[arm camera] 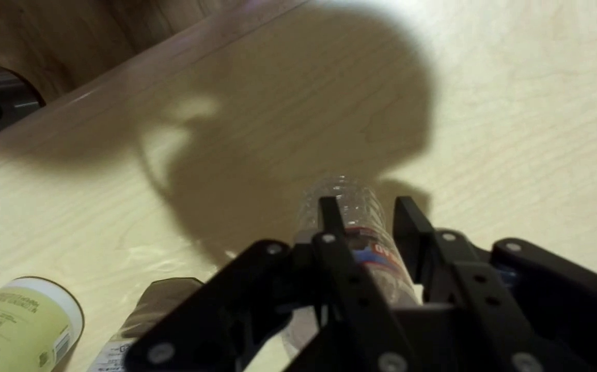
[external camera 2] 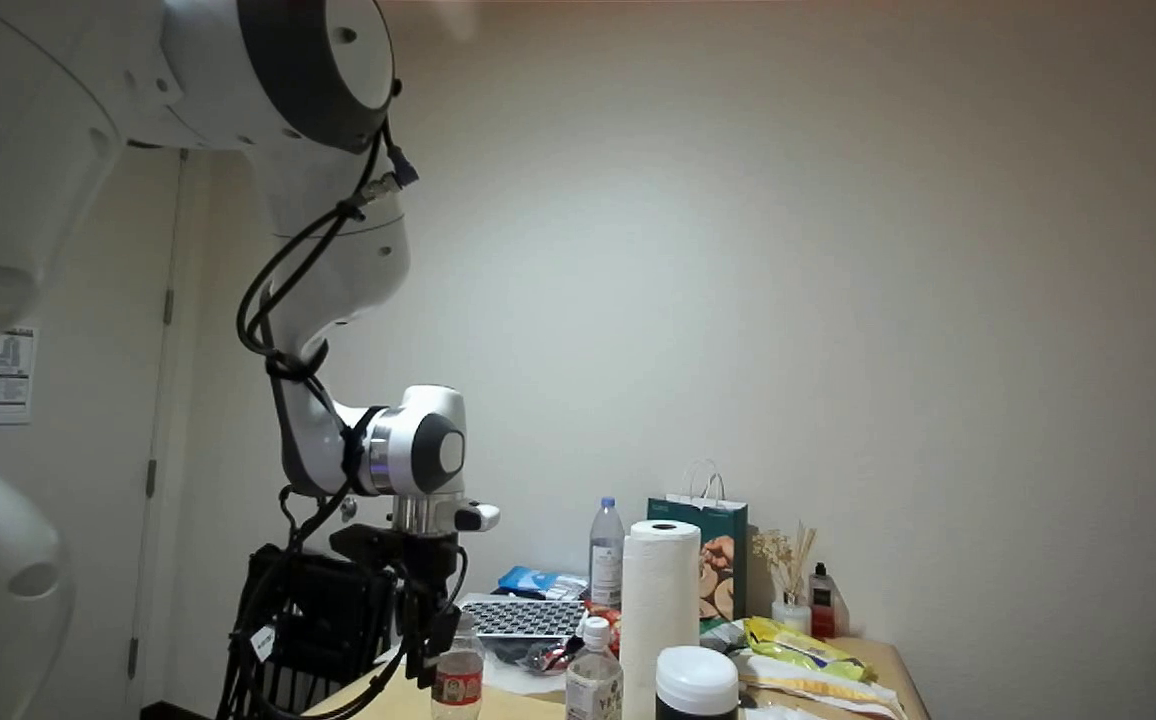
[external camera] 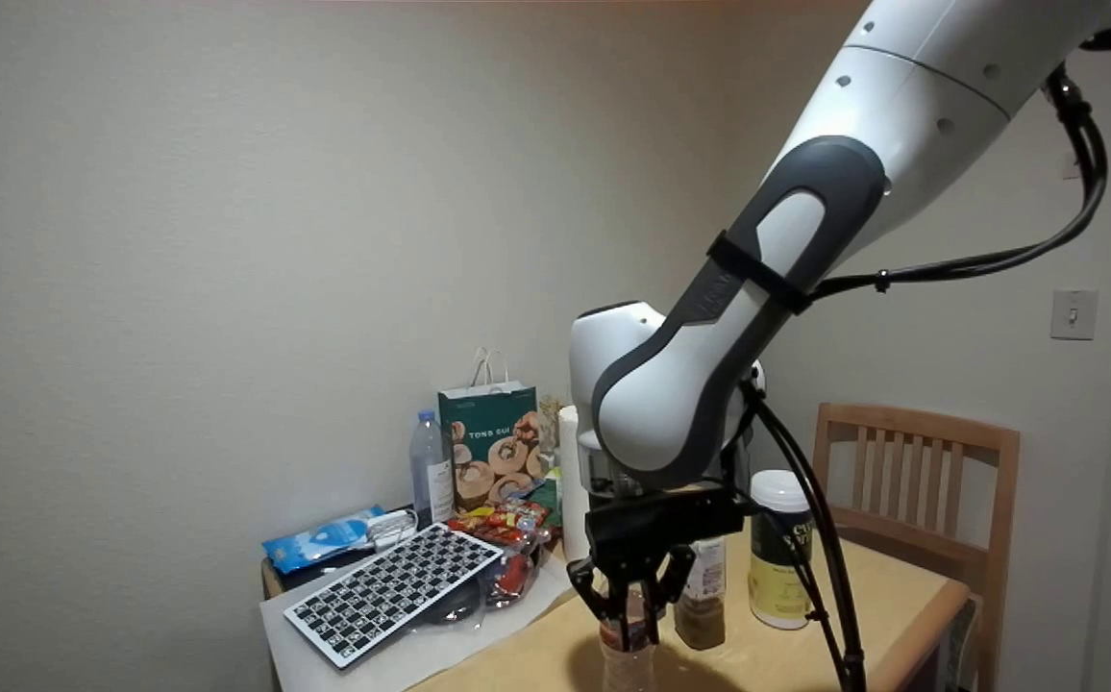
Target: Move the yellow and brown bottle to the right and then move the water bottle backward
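The clear water bottle [external camera: 628, 670] [external camera 2: 457, 684] [arm camera: 376, 254] stands on the table with a red label. My gripper [external camera: 639, 642] [external camera 2: 425, 678] [arm camera: 364, 200] is low beside it, its jaws partly drawn together. In the wrist view one finger [arm camera: 331, 214] crosses in front of the bottle, which shows on both sides of that finger. A sliver of table separates the bottle from the opposite finger [arm camera: 412, 227]. Whether either finger touches the bottle cannot be told. The yellow and brown bottle [external camera: 779, 577] [arm camera: 22, 323], white-lidded, stands upright and apart; an exterior view shows mainly its lid [external camera 2: 696, 678].
A slim brown-bottomed bottle [external camera: 703, 601] [external camera 2: 594, 685] [arm camera: 167, 299] stands between the water bottle and the yellow one. A paper towel roll [external camera: 571, 481] [external camera 2: 662, 620], snack bags [external camera: 507, 529] and a checkered board [external camera: 392, 596] lie beyond. The table edge [arm camera: 138, 62] borders the floor.
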{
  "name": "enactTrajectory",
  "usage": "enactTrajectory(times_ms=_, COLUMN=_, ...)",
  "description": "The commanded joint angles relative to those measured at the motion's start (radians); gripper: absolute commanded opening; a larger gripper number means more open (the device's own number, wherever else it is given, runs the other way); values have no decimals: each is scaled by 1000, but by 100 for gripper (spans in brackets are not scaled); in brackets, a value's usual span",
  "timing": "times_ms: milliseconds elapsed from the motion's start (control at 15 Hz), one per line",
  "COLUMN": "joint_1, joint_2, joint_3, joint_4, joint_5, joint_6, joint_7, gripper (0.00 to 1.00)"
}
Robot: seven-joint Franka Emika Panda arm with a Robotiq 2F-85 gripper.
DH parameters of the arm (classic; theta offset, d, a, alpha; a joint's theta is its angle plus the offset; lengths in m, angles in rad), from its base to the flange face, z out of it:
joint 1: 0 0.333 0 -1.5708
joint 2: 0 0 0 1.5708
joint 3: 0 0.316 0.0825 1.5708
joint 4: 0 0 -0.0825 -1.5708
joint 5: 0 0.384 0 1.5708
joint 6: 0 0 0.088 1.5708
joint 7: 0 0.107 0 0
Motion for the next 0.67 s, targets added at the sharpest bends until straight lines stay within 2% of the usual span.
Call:
enactTrajectory(times_ms=0, joint_1=9, joint_2=-1, joint_3=-9, joint_4=1, joint_5=10, joint_6=-1, joint_7=-12, gripper=55)
enactTrajectory(times_ms=67, joint_1=10, joint_2=-1, joint_3=-10, joint_4=2, joint_5=10, joint_6=-1, joint_7=-13, gripper=31)
enactTrajectory(times_ms=200, joint_1=12, joint_2=2, joint_3=-11, joint_4=5, joint_5=10, joint_6=-2, joint_7=-13, gripper=43)
enactTrajectory(times_ms=267, joint_1=16, joint_2=-3, joint_3=-13, joint_4=1, joint_5=4, joint_6=-7, joint_7=-5, gripper=73)
enactTrajectory(times_ms=467, joint_1=23, joint_2=-18, joint_3=-19, joint_4=-13, joint_5=-5, joint_6=3, joint_7=18, gripper=93)
enactTrajectory(times_ms=600, joint_1=25, joint_2=-15, joint_3=-28, joint_4=-15, joint_5=-12, joint_6=26, joint_7=40, gripper=100)
